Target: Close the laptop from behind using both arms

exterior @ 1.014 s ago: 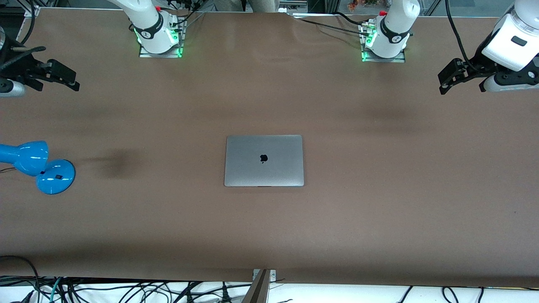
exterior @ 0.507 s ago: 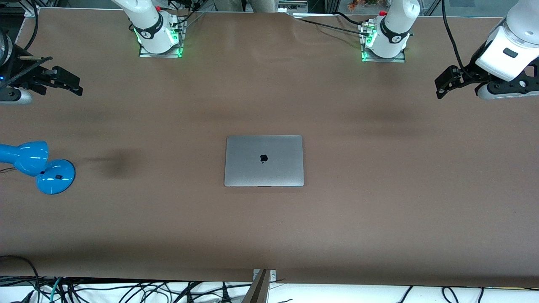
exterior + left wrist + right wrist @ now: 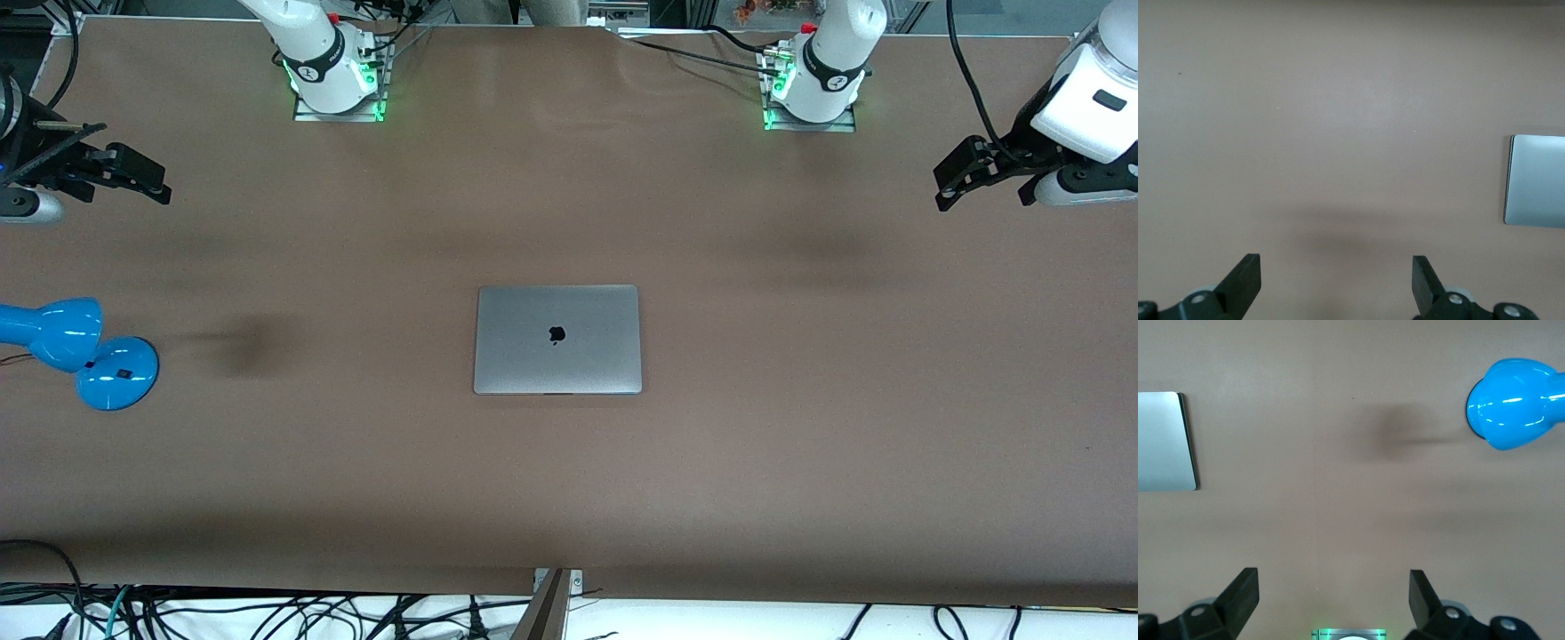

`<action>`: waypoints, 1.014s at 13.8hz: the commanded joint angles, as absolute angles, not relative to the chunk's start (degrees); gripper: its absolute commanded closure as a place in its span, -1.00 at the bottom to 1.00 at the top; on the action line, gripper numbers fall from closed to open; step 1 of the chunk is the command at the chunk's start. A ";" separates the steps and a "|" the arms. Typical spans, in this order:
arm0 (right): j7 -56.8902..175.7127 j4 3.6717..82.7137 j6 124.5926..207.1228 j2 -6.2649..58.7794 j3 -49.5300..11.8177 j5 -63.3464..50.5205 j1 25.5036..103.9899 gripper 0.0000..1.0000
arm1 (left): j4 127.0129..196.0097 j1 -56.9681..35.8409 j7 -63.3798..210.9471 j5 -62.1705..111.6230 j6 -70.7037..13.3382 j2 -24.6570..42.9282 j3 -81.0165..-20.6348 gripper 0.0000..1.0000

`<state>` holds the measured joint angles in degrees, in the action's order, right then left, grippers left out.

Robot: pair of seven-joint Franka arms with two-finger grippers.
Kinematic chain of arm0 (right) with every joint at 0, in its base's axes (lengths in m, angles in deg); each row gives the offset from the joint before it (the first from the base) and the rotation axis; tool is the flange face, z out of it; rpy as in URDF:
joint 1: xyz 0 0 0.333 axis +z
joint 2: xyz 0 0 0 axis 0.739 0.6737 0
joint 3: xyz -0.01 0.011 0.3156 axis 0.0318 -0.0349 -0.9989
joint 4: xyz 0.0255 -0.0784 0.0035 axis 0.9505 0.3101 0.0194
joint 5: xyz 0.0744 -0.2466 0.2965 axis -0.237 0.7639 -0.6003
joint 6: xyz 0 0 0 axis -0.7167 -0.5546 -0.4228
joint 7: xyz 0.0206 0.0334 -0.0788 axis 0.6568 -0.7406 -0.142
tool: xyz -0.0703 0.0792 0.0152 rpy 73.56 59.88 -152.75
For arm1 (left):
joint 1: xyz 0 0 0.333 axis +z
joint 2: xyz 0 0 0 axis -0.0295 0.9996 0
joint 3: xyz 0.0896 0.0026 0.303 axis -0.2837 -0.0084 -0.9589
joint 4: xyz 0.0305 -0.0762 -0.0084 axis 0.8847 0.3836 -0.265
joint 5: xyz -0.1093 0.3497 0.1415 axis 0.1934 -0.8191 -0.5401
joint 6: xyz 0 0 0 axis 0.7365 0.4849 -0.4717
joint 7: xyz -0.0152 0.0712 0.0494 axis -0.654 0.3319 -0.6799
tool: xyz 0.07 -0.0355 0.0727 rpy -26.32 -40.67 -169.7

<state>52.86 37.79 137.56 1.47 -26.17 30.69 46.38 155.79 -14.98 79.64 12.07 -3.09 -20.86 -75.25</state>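
The silver-grey laptop (image 3: 557, 339) lies shut and flat in the middle of the brown table (image 3: 800, 400), its dark apple logo facing up. An edge of it shows in the left wrist view (image 3: 1536, 180) and in the right wrist view (image 3: 1165, 441). My left gripper (image 3: 949, 182) is open and empty, up in the air over the table's end by the left arm. My right gripper (image 3: 147, 178) is open and empty, up over the table's end by the right arm. Both are well away from the laptop.
A blue lamp (image 3: 80, 351) stands near the right arm's end of the table; its head shows in the right wrist view (image 3: 1513, 402). The two arm bases (image 3: 336, 76) (image 3: 813, 84) stand along the table's edge farthest from the front camera. Cables hang past the nearest edge.
The left gripper barely moved, staying up at its end of the table. The right gripper shifted slightly. The laptop has not moved.
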 commanded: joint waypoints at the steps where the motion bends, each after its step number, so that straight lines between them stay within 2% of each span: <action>1: 53.59 35.67 137.07 1.65 -27.38 31.40 45.10 -1.00 | 153.21 -15.31 78.14 12.48 -2.84 -18.95 -75.66 -1.00; 14: 53.41 34.87 135.14 2.00 -27.56 31.58 45.45 -1.00 | 151.27 -15.66 78.93 12.66 -2.84 -16.22 -75.74 -1.00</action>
<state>52.87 35.84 136.55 1.65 -26.58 30.78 46.30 153.23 -15.38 79.44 12.07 -3.31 -17.09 -75.39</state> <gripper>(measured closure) 0.000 0.000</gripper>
